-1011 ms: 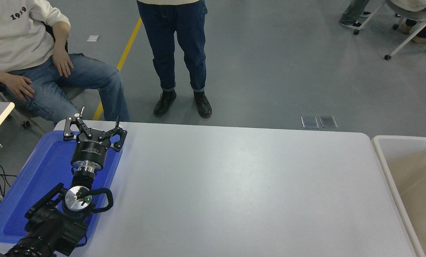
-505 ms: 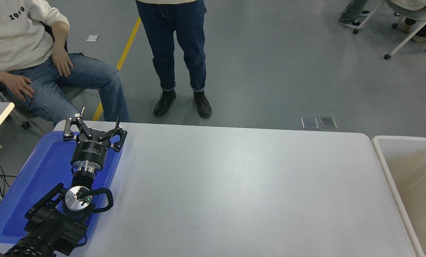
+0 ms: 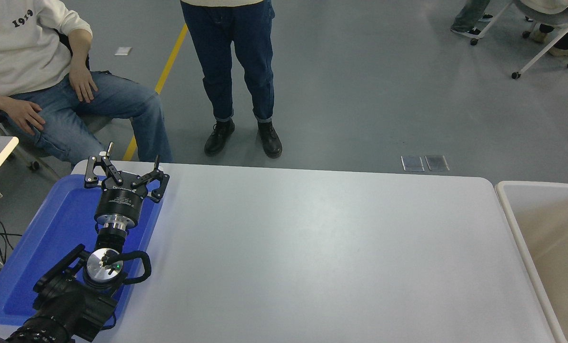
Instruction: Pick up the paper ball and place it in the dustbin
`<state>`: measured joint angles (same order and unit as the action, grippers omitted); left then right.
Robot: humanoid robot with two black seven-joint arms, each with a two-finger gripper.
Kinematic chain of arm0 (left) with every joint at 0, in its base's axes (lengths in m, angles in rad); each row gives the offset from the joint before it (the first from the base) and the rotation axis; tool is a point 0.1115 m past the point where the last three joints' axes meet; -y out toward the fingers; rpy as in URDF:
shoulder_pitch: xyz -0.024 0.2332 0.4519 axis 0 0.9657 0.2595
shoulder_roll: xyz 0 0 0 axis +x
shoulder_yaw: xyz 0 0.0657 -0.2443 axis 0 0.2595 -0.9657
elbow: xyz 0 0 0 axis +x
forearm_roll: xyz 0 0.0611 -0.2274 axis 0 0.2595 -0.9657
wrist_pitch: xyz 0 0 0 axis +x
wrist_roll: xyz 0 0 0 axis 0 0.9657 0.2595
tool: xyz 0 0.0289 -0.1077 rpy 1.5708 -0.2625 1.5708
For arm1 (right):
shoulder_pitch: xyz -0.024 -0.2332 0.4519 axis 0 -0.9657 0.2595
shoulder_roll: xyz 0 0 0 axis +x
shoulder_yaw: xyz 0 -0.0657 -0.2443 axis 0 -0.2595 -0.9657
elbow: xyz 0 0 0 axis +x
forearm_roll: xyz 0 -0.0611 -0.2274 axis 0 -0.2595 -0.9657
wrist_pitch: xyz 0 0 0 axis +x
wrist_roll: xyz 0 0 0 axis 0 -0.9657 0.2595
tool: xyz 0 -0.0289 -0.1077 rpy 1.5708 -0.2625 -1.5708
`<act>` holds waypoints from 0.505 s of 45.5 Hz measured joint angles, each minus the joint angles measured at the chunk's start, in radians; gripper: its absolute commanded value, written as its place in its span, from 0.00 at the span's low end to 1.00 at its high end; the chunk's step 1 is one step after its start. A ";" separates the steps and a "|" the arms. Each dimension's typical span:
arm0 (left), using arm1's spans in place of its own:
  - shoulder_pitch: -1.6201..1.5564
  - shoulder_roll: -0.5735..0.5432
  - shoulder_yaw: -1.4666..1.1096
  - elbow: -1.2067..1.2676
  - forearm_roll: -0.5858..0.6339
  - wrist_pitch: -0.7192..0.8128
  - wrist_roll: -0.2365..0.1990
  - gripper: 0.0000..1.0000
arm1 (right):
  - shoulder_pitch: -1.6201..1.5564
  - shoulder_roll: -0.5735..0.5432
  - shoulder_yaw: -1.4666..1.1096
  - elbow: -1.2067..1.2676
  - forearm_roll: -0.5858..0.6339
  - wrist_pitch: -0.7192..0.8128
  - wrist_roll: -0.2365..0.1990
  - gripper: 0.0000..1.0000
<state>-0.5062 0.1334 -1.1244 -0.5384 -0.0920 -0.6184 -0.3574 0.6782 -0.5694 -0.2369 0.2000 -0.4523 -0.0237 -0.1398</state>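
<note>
Grey floor with a yellow line behind, one white table [image 3: 312, 247] in front. At the right edge, beside the table's right end, one dustbin [image 3: 517, 228]: large, cream-beige inside, rectangular, thick white rounded rim, only partly in frame. No sign of any paper ball on the table, in the tray or in the visible part of the dustbin. On the table's left end, one shallow blue tray [image 3: 36, 267]. Above the tray, one black arm from the lower left, ending in the left gripper [image 3: 124, 167], fingers spread wide, nothing between them, tips near the tray's far edge. Right arm out of view. Beyond the table, one seated person [image 3: 50, 85] at upper left in a white top and jeans, one standing person [image 3: 236, 71] in dark jeans and black shoes. Far upper right, rolling chairs and someone's legs, cut off by the frame.
</note>
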 measured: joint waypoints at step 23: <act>0.000 0.000 0.000 0.000 0.000 0.000 0.000 1.00 | -0.016 0.028 0.006 -0.004 0.008 -0.090 0.067 0.80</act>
<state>-0.5062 0.1335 -1.1244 -0.5384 -0.0921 -0.6186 -0.3574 0.6625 -0.5418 -0.2312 0.1960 -0.4445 -0.1142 -0.0727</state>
